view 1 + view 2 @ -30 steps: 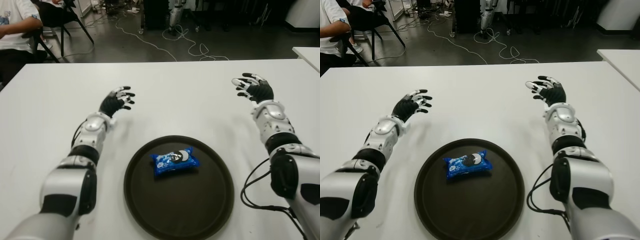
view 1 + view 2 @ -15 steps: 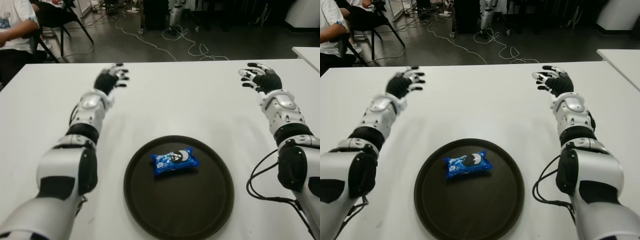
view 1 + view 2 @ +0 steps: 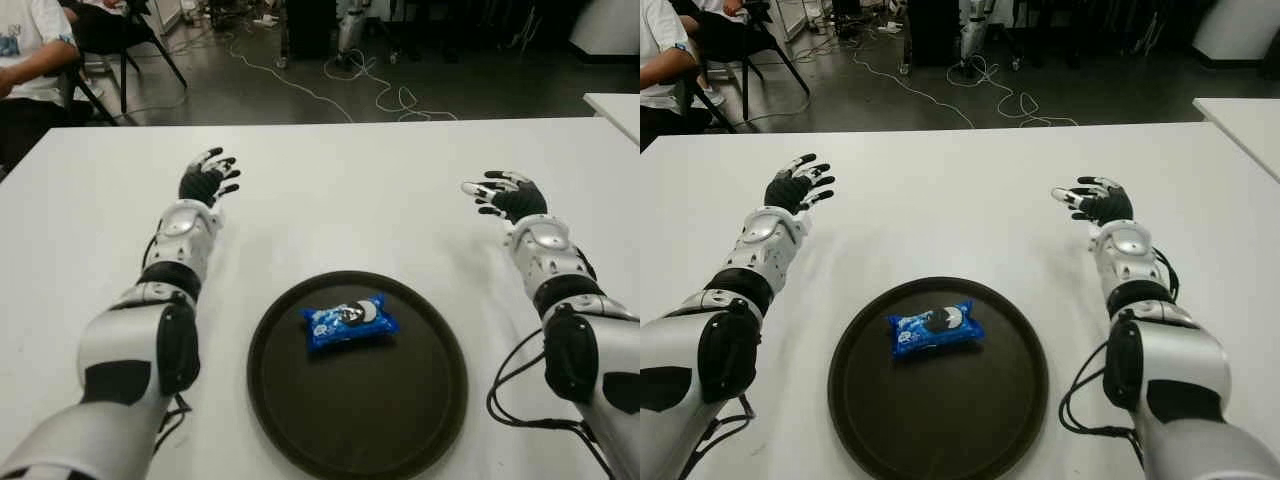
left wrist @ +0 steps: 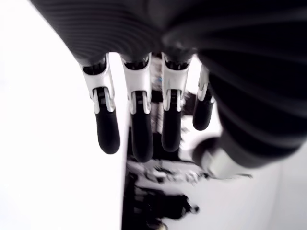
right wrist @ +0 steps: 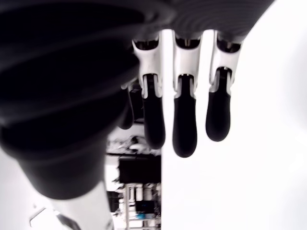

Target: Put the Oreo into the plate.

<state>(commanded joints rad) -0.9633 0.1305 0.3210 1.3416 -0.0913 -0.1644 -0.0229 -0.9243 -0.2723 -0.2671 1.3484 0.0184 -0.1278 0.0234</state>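
Note:
A blue Oreo pack (image 3: 350, 320) lies inside the round dark plate (image 3: 400, 420), a little left of its middle and toward its far side. My left hand (image 3: 207, 180) is stretched out over the table to the far left of the plate, fingers (image 4: 136, 129) spread and holding nothing. Far to the right of the plate, my right hand (image 3: 503, 195) is likewise extended, its fingers (image 5: 184, 127) relaxed and empty. Neither hand touches the plate or the pack.
The white table (image 3: 350, 200) stretches wide around the plate. A second white table corner (image 3: 615, 105) shows at the right. A seated person (image 3: 30, 60) and chairs are beyond the far left corner; cables lie on the dark floor behind.
Both hands first reached farther away across the table, then drew back nearer and lower. The Oreo pack and plate have not moved.

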